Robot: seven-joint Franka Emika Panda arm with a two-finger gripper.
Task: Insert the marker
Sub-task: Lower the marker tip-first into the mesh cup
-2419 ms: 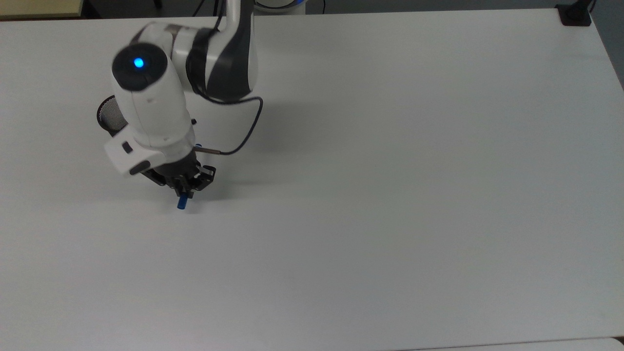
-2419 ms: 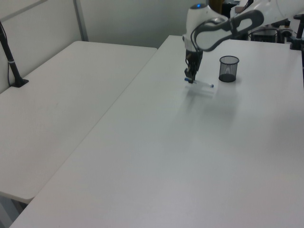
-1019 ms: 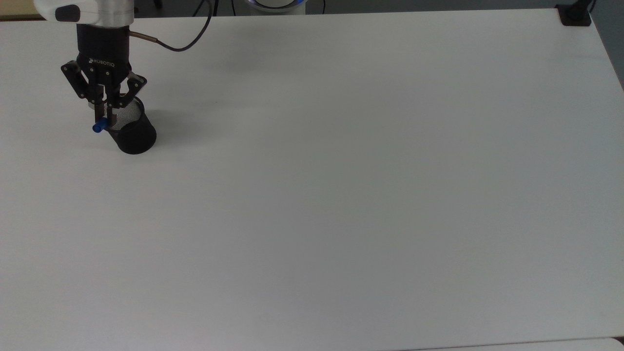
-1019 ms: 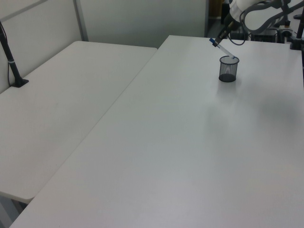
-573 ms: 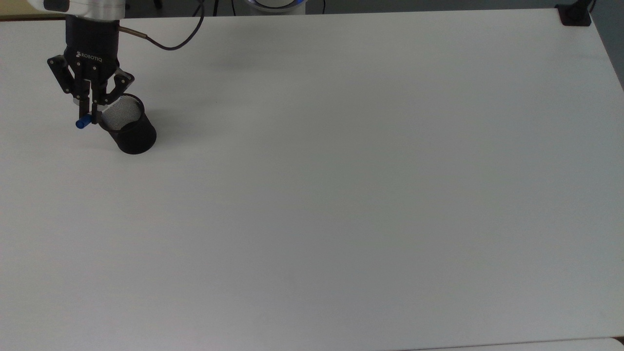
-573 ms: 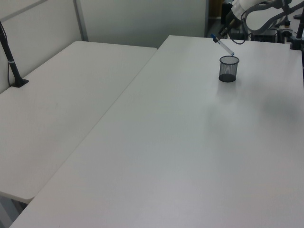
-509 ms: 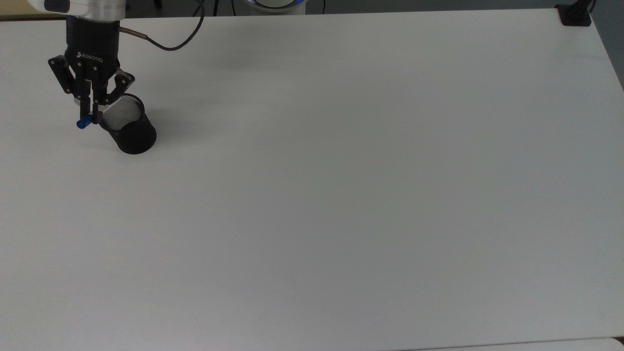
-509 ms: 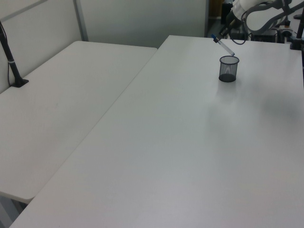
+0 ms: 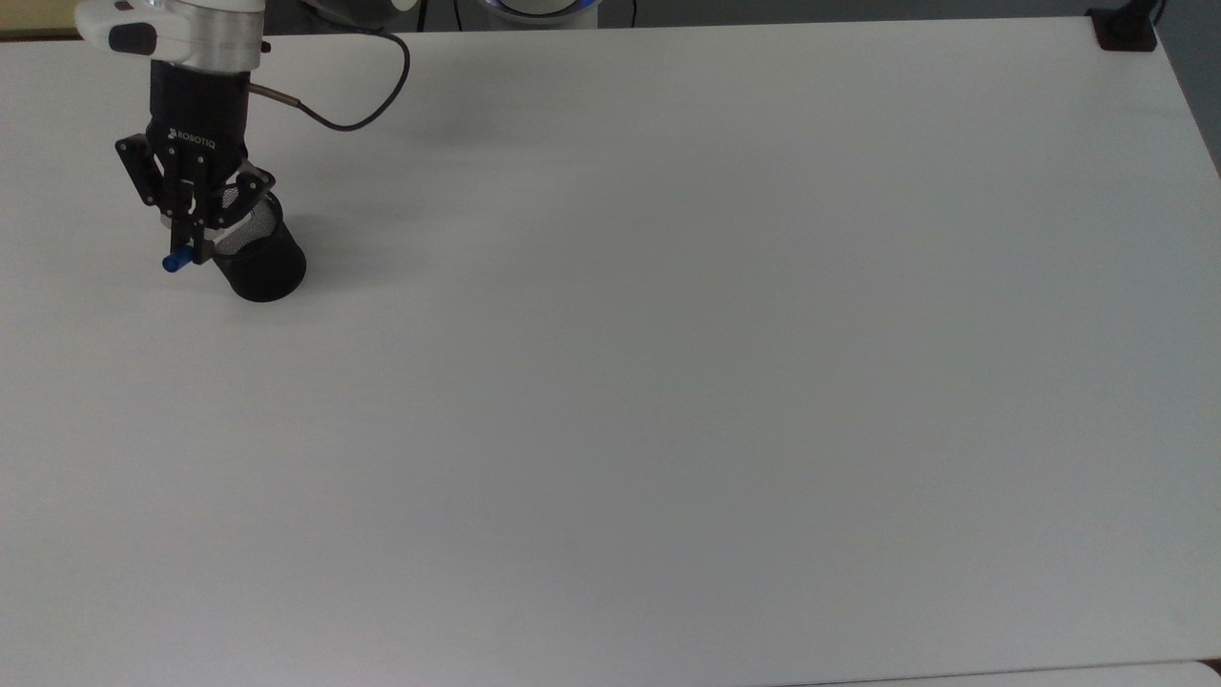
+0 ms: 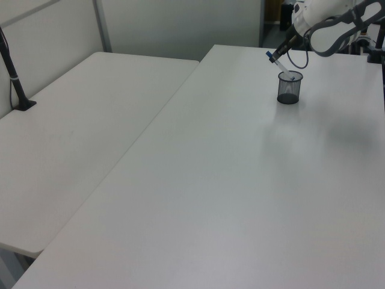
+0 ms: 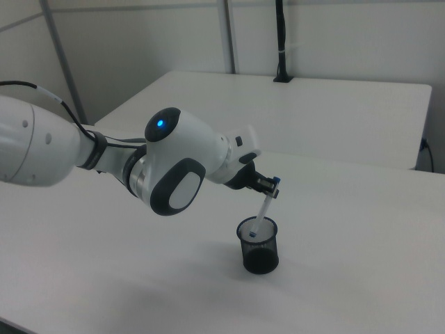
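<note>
1. A wide white table [image 9: 668,382] carries the scene; in the left view a second white table [image 10: 78,132] stands just beside it on the left view's left, with a pale partition wall behind both.

2. Most of the near surface of the table is plain white; the action sits at the top view's upper left corner.

3. A black mesh cup [image 9: 258,262] stands upright on the table. In the right view [image 11: 259,245] its open rim faces up and its dark bottom shows through the mesh.

4. The marker [image 11: 263,209] is tilted, its lower end inside the cup's mouth and its upper end sticking out above the rim. In the top view its blue end [image 9: 174,262] shows just beside the cup on the top view's left; in the left view [image 10: 277,64] it slants up toward the left view's left.

5. The gripper [image 9: 197,239] pinches the marker near its upper end, its two black fingers pressed against the barrel. It hangs just above the cup's rim.

6. Behind the gripper the white arm [image 11: 174,167] reaches in, a blue light glowing on its joint, and a black cable [image 9: 353,105] loops from the wrist.

7. Farther back in the right view a black post [image 11: 280,42] rises from the other table.
</note>
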